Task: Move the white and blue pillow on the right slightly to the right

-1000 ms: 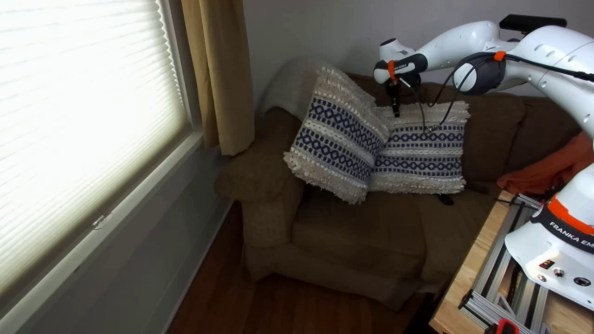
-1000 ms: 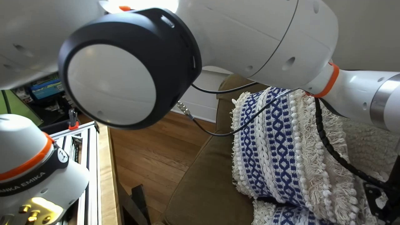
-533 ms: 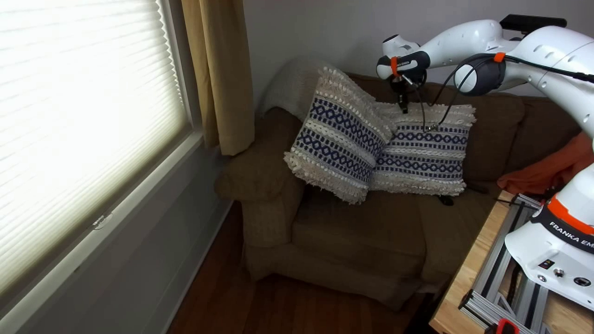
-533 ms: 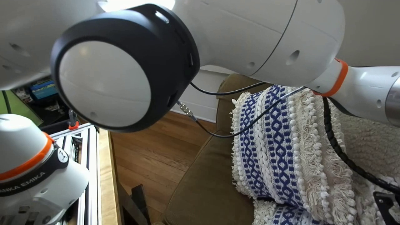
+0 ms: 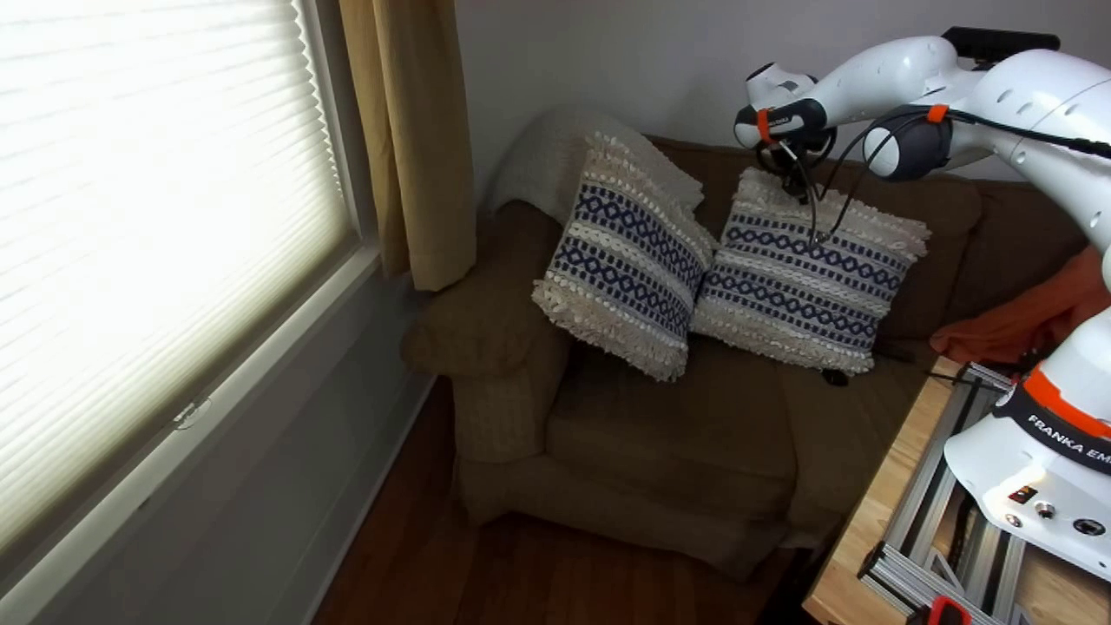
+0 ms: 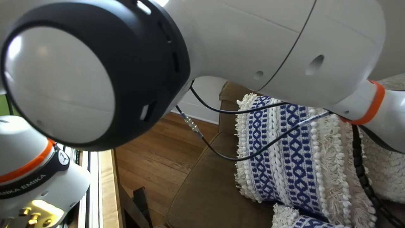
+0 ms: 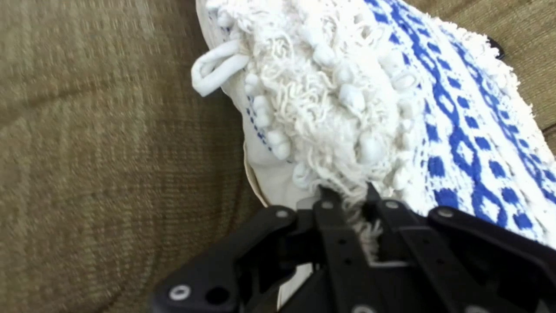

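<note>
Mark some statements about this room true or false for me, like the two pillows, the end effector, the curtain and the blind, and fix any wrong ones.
1. In an exterior view, the blue bands on the right-hand pillow slope down toward the right. True.
2. The curtain is bright red. False: the curtain is tan.
3. The left-hand pillow is plain black. False: the left-hand pillow is off-white with blue patterned bands.
4. The end effector grips the right-hand pillow by its top edge. True.
5. In an exterior view, an orange cloth shows right of both pillows. True.
6. The blind is fully raised. False: the blind is lowered.
</note>
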Controlling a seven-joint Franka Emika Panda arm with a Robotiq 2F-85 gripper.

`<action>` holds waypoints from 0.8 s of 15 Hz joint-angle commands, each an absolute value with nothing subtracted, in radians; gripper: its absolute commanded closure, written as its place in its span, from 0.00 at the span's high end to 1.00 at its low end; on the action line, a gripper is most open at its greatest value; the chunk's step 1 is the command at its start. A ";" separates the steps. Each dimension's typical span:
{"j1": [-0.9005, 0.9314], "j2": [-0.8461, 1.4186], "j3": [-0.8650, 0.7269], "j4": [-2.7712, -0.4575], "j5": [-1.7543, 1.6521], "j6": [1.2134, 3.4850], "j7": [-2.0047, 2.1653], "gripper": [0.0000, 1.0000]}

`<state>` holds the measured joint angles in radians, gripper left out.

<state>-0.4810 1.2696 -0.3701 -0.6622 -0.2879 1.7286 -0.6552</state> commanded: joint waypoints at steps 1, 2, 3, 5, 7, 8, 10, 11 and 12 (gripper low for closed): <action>-0.524 1.304 -0.417 -0.596 -0.371 1.620 -0.616 0.04; -0.528 1.305 -0.425 -0.592 -0.389 1.601 -0.620 0.04; -0.532 1.308 -0.429 -0.586 -0.414 1.581 -0.636 0.04; -0.539 1.314 -0.435 -0.575 -0.456 1.560 -0.665 0.04; -0.539 1.322 -0.450 -0.567 -0.498 1.548 -0.673 0.04; -0.539 1.328 -0.453 -0.563 -0.511 1.554 -0.670 0.04; -0.536 1.339 -0.448 -0.553 -0.524 1.575 -0.669 0.04; -0.534 1.345 -0.438 -0.543 -0.523 1.595 -0.672 0.04; -0.533 1.350 -0.432 -0.530 -0.519 1.611 -0.668 0.04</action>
